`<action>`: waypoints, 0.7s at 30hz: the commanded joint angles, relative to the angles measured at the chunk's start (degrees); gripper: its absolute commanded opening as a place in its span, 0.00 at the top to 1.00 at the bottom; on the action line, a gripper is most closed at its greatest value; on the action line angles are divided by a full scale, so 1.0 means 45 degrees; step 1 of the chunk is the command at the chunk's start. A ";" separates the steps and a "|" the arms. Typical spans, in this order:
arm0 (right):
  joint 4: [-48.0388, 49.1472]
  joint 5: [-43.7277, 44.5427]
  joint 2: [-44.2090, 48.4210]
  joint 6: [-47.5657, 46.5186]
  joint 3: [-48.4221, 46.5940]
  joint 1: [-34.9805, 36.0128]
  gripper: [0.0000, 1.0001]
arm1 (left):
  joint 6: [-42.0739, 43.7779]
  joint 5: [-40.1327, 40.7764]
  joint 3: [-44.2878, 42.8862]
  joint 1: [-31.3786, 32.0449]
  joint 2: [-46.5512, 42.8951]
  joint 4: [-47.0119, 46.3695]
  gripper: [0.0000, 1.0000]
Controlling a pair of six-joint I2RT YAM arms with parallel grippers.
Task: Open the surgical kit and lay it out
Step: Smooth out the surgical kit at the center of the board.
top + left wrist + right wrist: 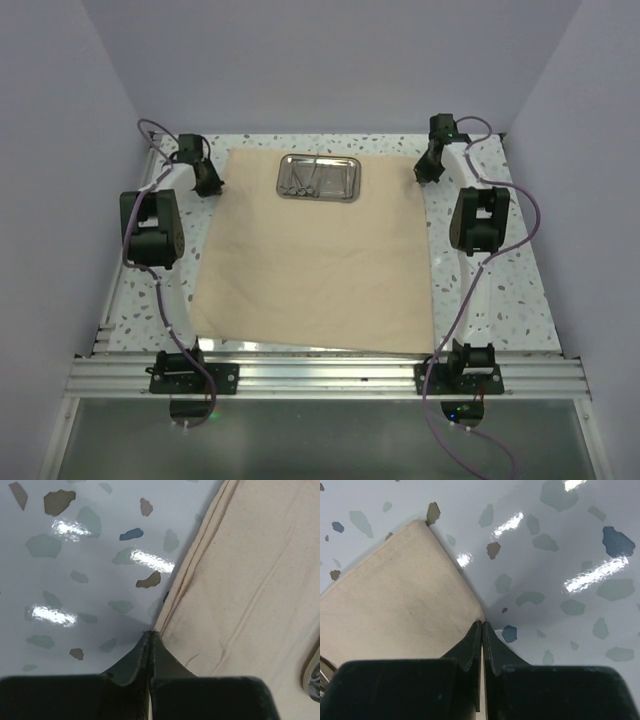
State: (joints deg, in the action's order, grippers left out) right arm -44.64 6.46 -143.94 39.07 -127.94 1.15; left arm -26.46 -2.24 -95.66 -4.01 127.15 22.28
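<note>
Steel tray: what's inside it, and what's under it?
Inside the steel tray: several slim silver instruments, too small to tell apart. Under it: the beige cloth, spread flat. The terrazzo table beneath the tray is hidden by the cloth.

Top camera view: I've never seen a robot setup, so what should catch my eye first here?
A big beige cloth lies spread flat across the middle of the speckled table. A small shiny steel tray holding slim silver instruments sits on its far end. The black left gripper and right gripper are each closed on the cloth's side edge near a far corner.
</note>
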 commanded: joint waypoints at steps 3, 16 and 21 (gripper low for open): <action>-0.0080 -0.0478 -0.1411 0.0283 -0.1099 0.0272 1.00 | -0.0253 0.0926 0.1021 -0.0495 -0.1106 0.0204 1.00; 0.1614 -0.0539 0.0849 -0.1259 0.1767 0.0292 0.21 | 0.0137 0.1239 -0.1045 -0.0574 -0.0893 0.0926 0.48; 0.1562 0.0691 0.3171 -0.1826 0.2998 0.0272 0.15 | -0.0116 0.1143 -0.1926 -0.0320 -0.1223 0.0889 0.29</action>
State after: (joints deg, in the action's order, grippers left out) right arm -36.86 5.48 -136.94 33.95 -117.10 2.59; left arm -26.41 2.39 -101.06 -6.22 123.92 26.13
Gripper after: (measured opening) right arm 0.848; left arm 0.702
